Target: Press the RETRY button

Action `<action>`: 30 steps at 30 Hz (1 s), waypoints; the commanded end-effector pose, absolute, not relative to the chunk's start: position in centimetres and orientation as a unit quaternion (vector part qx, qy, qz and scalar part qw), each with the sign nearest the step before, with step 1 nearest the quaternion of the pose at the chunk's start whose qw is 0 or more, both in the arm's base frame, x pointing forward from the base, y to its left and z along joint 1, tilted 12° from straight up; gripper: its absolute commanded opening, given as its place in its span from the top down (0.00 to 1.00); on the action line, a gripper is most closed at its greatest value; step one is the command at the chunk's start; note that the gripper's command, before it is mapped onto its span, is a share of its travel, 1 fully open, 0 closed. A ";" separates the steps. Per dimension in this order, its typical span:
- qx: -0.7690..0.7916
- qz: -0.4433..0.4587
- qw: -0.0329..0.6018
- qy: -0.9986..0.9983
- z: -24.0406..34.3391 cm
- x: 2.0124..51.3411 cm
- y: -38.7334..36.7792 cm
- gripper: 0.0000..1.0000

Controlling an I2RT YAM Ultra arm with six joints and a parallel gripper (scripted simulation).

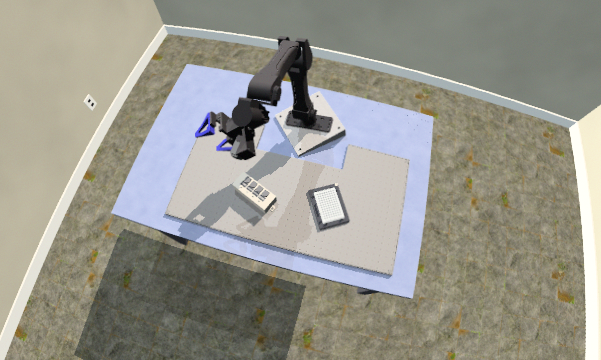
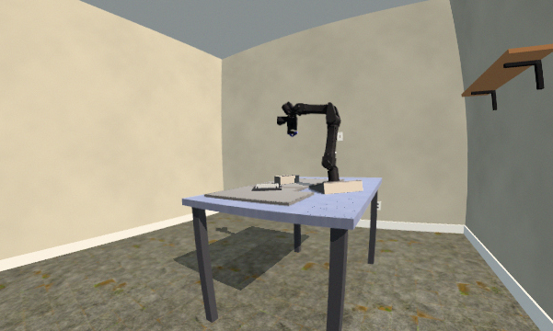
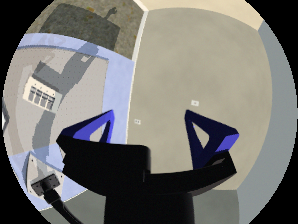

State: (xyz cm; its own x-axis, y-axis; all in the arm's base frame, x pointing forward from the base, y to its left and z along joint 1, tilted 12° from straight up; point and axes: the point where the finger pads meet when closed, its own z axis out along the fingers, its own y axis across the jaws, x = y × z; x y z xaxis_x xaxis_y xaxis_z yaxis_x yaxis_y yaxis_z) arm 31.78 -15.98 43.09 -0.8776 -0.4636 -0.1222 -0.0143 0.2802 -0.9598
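The jaws stand fully apart with nothing between them; in the wrist view the two blue triangular fingers sit left and right of the frame's centre with bare wall showing in the gap. The gripper (image 1: 214,134) hangs high over the surface at the upper left of the top view, close to the left edge of the grey perforated board (image 1: 300,225), its fingers pointing toward the frame's left. In the exterior view it (image 2: 293,133) is well above everything on the surface, with open air beneath it.

Below and to the right of the gripper in the top view lies PANEL (image 1: 254,192), a pale box near the middle of the frame, set at a slant on the board, with four dark buttons in a row along its top. The printed names and the lamps are too small to read. In the wrist view PANEL (image 3: 41,94) appears at the left edge.

Right of PANEL, well apart from it, the white 96-well plate C15 (image 1: 328,205) sits in the dark plate nest N1 (image 1: 313,207). Bare board surrounds both.

Further up the frame, the arm's base plate (image 1: 335,131) fills a notch in the board's far edge. The blue surface (image 1: 410,150) frames the board on all sides.
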 end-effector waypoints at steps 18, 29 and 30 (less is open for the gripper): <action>-0.146 -0.567 0.204 0.785 43.0 32.2 -16.2 1.00; -0.130 -0.489 0.230 0.831 39.0 34.4 -15.6 1.00; -0.135 -0.486 0.221 0.834 37.7 34.6 -15.5 1.00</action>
